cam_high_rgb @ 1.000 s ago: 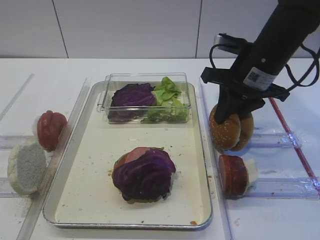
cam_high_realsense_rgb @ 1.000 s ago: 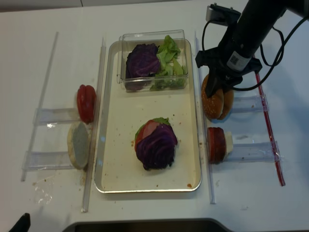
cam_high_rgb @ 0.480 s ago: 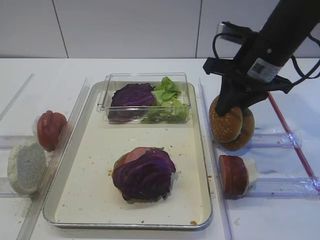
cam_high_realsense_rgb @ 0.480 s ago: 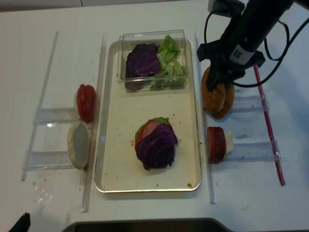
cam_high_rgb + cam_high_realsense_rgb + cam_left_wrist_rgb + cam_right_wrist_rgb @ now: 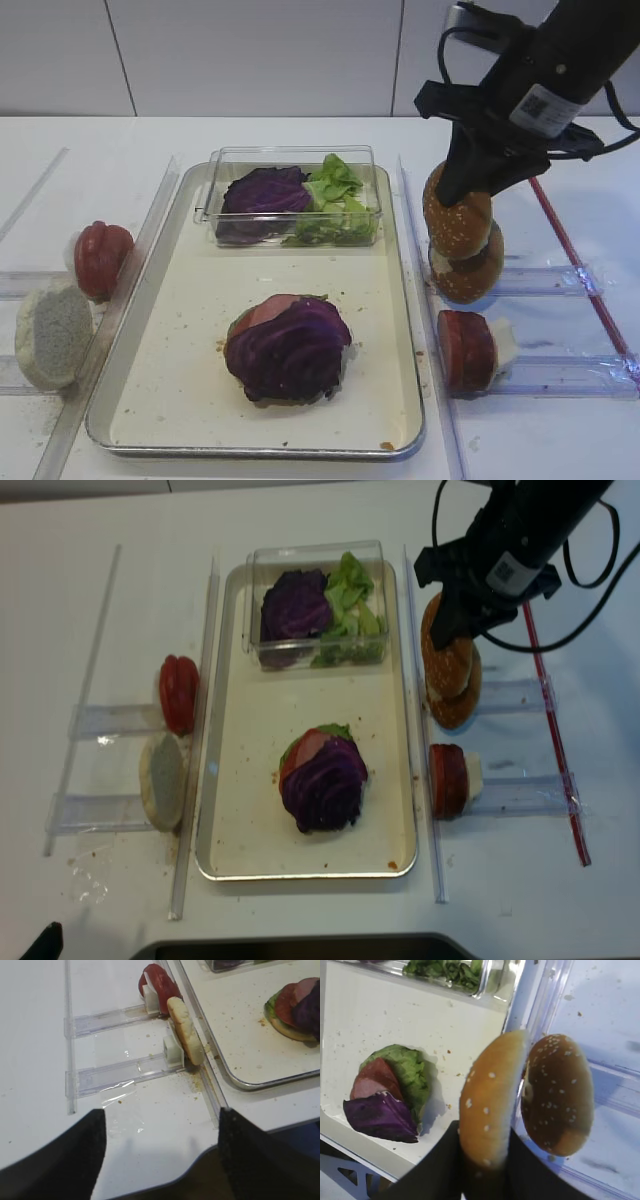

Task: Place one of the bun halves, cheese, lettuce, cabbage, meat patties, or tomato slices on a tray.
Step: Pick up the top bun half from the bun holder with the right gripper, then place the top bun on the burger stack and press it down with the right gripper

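On your far left, the left gripper [image 5: 160, 1160] shows only as two dark fingers spread wide with nothing between them, hovering over bare table near the pale bun half [image 5: 186, 1031], well apart from the action. Moving right, the tray [image 5: 400, 330] holds the stack you are building, topped with cabbage [image 5: 288, 348] over meat and lettuce [image 5: 409, 1076], sitting in the tray's near half. Right of the tray's rim, the right gripper [image 5: 462, 192] is clenched on one sesame-seeded bun half [image 5: 490, 1105], held on edge with its flat face upright, just clear of a second bun half [image 5: 559, 1100] resting in the clear holder. So the target lies to the left of and nearer than the held bun; I judge you must carry it leftward over the rim and turn it dome-up before lowering. The right arm is plainly the nearer one.
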`<state>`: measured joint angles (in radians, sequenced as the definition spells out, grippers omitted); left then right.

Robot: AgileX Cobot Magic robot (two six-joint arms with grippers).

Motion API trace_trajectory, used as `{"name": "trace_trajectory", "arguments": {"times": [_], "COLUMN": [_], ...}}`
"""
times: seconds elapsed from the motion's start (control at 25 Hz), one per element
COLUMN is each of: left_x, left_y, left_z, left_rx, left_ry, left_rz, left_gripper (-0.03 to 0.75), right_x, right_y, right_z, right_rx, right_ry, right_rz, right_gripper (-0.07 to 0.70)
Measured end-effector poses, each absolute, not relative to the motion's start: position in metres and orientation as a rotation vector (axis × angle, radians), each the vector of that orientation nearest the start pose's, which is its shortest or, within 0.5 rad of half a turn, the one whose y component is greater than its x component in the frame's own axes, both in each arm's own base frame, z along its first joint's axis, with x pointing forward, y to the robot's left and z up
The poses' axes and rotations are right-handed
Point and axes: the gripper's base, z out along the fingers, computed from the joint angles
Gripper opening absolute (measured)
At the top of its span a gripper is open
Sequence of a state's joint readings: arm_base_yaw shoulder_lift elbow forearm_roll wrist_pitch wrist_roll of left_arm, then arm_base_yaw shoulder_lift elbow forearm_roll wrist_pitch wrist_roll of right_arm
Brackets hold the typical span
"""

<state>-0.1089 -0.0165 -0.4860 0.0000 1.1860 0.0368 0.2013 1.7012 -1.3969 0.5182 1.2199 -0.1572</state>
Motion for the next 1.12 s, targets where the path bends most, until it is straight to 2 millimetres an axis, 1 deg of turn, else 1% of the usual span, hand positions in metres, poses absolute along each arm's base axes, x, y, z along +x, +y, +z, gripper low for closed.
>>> {"name": "trace_trajectory", "arguments": {"times": [0.48,0.76,0.84,0.96,1.12], "left_x": [-0.012,-0.012,-0.012,-0.012,-0.012], "left_y": [0.001,0.001,0.001,0.001,0.001], "left_z": [0.263,0.263,0.263,0.263,0.263], "left_rx": [0.158,0.158,0.158,0.158,0.158], "left_ry": [2.162,2.162,2.162,2.162,2.162], "left_rz": [-0.041,-0.041,-0.041,-0.041,-0.041], "left_gripper": [0.44,0.44,0.44,0.44,0.44], "right_x": [0.303,0.283,0.276,0.26,0.234], "right_y": [0.105,0.101,0.1,0.097,0.091], "right_z": [0.323,0.351,0.36,0.366,0.359], "right_rx": [-0.34,-0.372,-0.381,-0.394,-0.426], "right_ry": [2.807,2.717,2.687,2.666,2.678], "right_rz": [0.743,0.734,0.728,0.725,0.72], "right_gripper": [0.188,0.188,0.188,0.188,0.188]}}
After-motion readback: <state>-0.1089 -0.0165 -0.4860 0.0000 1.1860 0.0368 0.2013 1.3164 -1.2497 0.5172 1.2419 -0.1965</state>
